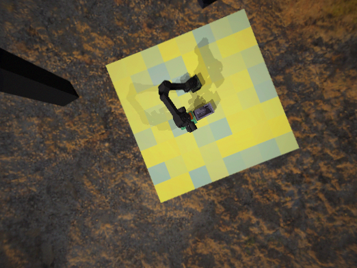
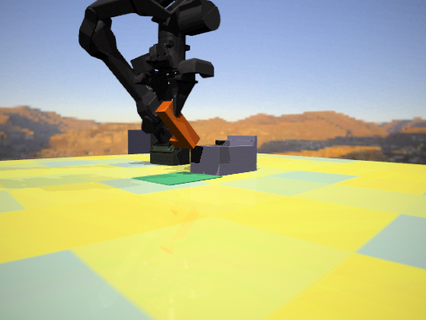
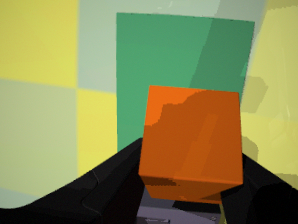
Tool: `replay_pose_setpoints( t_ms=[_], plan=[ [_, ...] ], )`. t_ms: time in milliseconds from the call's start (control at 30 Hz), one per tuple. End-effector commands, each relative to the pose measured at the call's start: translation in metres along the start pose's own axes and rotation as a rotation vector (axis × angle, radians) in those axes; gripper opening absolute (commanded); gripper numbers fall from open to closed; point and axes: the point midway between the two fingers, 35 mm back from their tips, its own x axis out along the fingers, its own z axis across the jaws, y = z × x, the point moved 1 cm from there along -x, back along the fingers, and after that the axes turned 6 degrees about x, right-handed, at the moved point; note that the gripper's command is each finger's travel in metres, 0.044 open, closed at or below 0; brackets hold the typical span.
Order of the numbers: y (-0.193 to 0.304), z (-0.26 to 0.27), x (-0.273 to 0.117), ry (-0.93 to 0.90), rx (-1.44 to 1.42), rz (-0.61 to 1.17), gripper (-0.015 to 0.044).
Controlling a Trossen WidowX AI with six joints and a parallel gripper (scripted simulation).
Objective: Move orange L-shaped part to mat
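The orange L-shaped part point(image 1: 191, 116) point(image 2: 179, 126) point(image 3: 192, 135) is in the air, steeply tilted, its upper end to the left and its lower end to the right in the exterior view. My gripper point(image 2: 174, 112) point(image 3: 184, 151) is shut on it near the raised end. The green mat point(image 2: 175, 179) point(image 3: 160, 50) lies flat below the part. The grey tray point(image 1: 205, 115) point(image 2: 208, 161) point(image 3: 175, 214) stands right beside the mat. The part's lower end appears close to the tray's mat-side top edge; whether they touch cannot be told. The far fingertip is hidden behind the part in the exterior view.
The arm's base point(image 2: 169, 156) stands behind the mat in the exterior view, with a grey block point(image 2: 139, 141) beyond it at the left. The tray's walls rise well above the mat. The arm covers part of the mat in the top view.
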Motion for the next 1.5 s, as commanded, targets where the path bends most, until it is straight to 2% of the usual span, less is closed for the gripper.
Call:
replay_pose_setpoints(
  t_ms=[0,1033,1400,1467],
  plan=[
    [-0.001,0.000,0.006,-0.002,-0.002,-0.004,0.0000],
    [-0.002,0.000,0.055,-0.003,-0.001,-0.007,0.0000],
    [-0.002,-0.001,0.056,-0.001,0.001,-0.011,0.0000],
    [-0.002,-0.001,0.056,-0.001,0.001,-0.011,0.0053]
  ],
)
